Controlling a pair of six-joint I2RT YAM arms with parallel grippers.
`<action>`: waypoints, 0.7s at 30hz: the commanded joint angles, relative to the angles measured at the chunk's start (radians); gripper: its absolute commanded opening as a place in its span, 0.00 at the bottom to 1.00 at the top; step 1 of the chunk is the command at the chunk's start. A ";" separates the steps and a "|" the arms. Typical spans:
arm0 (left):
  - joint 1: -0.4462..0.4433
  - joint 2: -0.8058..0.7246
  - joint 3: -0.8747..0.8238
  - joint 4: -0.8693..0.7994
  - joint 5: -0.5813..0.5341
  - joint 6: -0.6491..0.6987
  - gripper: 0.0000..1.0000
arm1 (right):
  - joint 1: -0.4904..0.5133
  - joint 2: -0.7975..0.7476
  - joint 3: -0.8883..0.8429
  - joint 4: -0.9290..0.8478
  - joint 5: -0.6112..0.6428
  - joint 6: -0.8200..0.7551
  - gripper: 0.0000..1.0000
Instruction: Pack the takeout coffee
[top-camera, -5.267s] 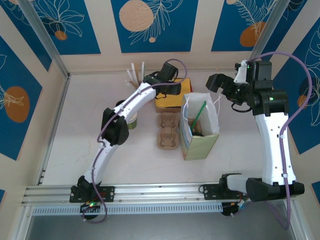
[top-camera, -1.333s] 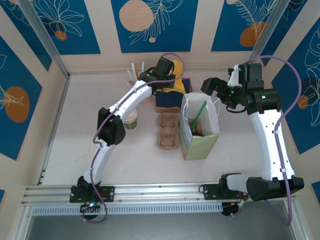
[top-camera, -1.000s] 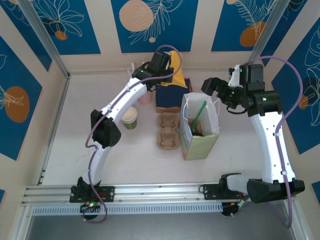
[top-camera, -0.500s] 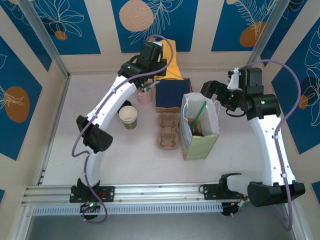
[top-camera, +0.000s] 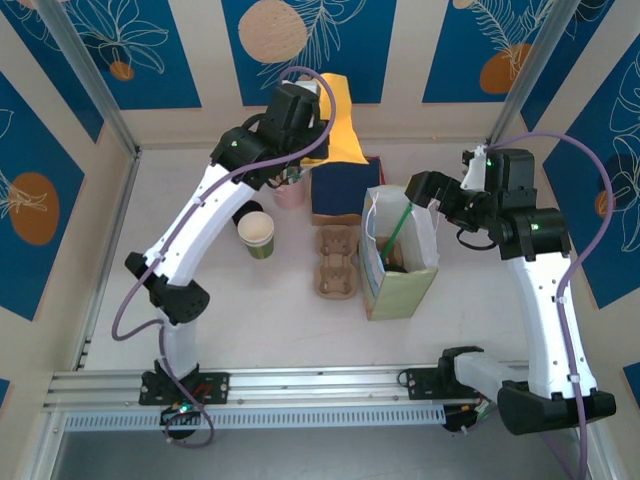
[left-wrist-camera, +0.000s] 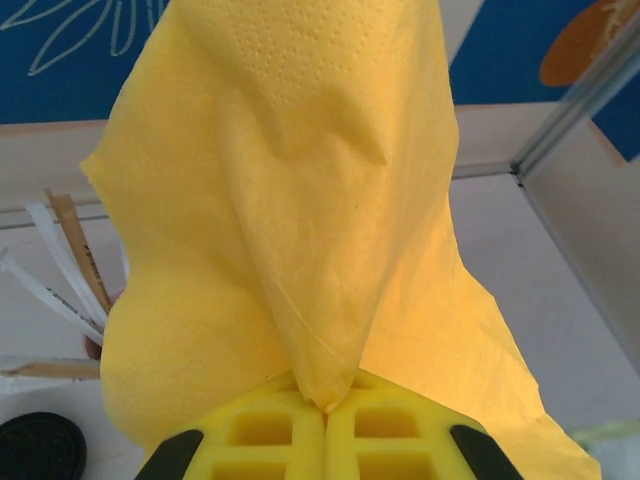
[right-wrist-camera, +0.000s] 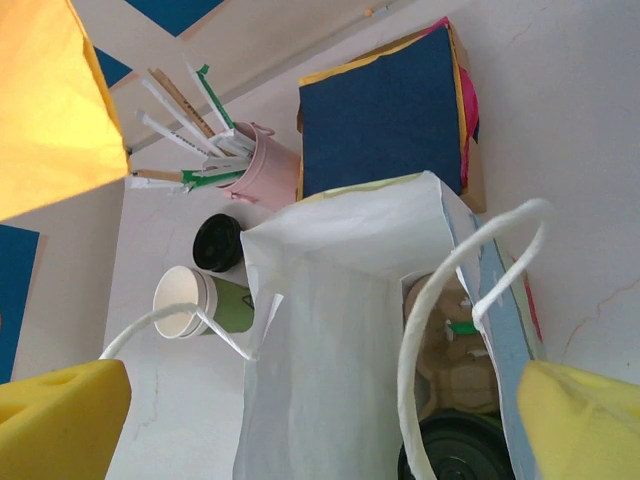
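Note:
The white paper bag (top-camera: 400, 255) stands open at centre right. Inside it, in the right wrist view, a round black lid (right-wrist-camera: 460, 455) of the takeout coffee sits beside a cardboard carrier (right-wrist-camera: 450, 365); the cup body is hidden. A green straw (top-camera: 398, 228) leans in the bag. My right gripper (top-camera: 422, 188) hangs open just right of the bag's mouth, its yellow fingers (right-wrist-camera: 65, 420) on either side of the bag. My left gripper (top-camera: 305, 108) is raised at the back, shut on a yellow napkin (left-wrist-camera: 290, 200) that drapes over the dark blue napkin box (top-camera: 345, 190).
An empty cardboard carrier (top-camera: 338, 262) lies left of the bag. A lidless green cup (top-camera: 257, 233) stands with a black lid (right-wrist-camera: 217, 243) beside it. The pink cup of straws (top-camera: 290, 190) stands left of the napkin box, near the back wall.
My left arm has risen and swung back-left, pulling the yellow napkin up out of the box. The right gripper has shifted slightly down, staying open.

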 joint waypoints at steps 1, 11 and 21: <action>-0.038 -0.037 0.026 -0.080 -0.038 -0.040 0.00 | -0.004 -0.033 -0.018 -0.010 0.002 -0.007 0.99; -0.180 -0.081 0.028 -0.140 -0.090 -0.090 0.00 | -0.005 -0.104 -0.072 -0.025 0.024 0.003 0.99; -0.269 -0.097 0.027 -0.175 -0.107 -0.121 0.00 | -0.008 -0.162 -0.126 -0.046 0.086 0.008 0.99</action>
